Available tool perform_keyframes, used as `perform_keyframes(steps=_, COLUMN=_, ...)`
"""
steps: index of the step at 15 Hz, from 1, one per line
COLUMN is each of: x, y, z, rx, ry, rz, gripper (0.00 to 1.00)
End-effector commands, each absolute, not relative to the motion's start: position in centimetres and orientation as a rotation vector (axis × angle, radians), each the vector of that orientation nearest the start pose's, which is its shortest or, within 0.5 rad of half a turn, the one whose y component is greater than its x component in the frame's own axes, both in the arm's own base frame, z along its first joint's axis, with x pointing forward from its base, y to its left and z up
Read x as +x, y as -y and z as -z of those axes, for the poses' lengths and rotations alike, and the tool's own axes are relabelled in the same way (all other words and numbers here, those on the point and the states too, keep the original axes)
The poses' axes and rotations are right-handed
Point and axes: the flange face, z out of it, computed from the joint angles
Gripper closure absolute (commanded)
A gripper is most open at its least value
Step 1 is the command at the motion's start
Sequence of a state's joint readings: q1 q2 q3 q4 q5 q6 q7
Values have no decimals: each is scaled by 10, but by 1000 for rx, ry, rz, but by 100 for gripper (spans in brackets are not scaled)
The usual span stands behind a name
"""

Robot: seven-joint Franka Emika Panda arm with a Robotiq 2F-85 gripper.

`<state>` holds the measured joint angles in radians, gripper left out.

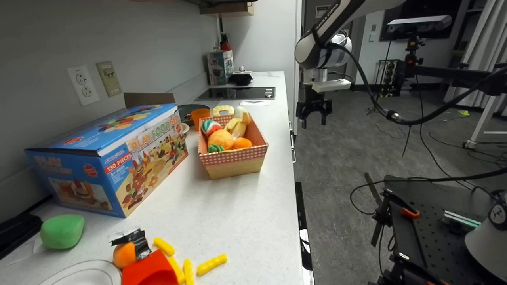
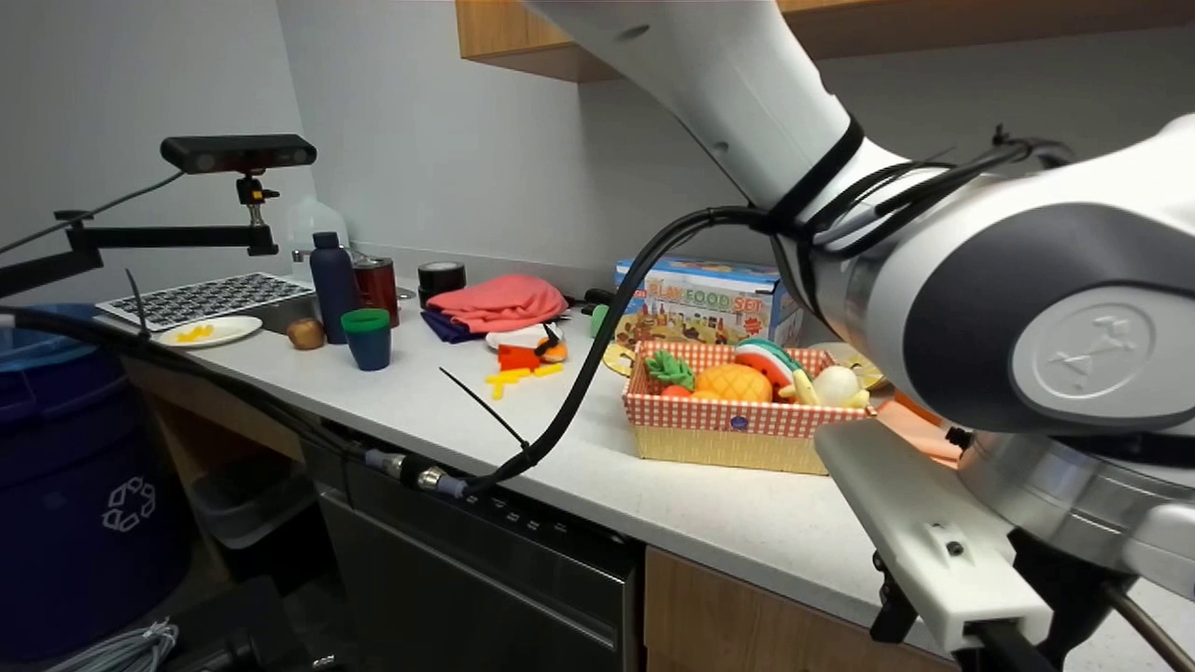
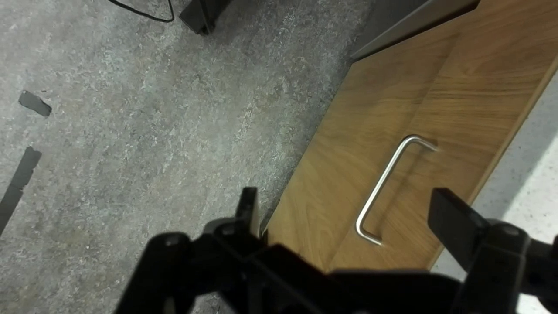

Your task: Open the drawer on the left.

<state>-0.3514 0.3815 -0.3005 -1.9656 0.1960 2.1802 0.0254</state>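
The black two-fingered claw (image 1: pixel 314 122), spread wide and empty, points down with the closed tan wood-fronted drawer (image 3: pixel 455 141) beyond its fingertips (image 3: pixel 449 213) in the wrist view, the silver metal bar handle (image 3: pixel 383 179) slanting steeply between them.

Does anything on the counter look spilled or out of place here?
Yes, mildly: in an exterior view, yellow sticks lie loose on the countertop by a red container, as if tipped out. Also, a flap of the blue play food box stands raised, suggesting it isn't fully closed.
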Motion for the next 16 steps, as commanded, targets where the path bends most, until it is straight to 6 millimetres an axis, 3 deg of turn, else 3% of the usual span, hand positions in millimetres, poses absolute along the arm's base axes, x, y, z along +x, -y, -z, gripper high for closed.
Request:
perform_keyframes(steps=1, x=483, y=352, z=-276, rx=-2819, ry=-1173, rz=-190, gripper=0)
perform_keyframes(steps=6, x=474, y=354, z=-273, rx=-2829, ry=-1200, rz=-168, gripper=0)
perform_keyframes(steps=11, x=442, y=360, z=-250, rx=-2815, ry=-1220, rz=-178, gripper=0)
perform_keyframes(steps=16, x=438, y=352, z=-220, rx=-2774, ry=-1204, rz=-181, gripper=0)
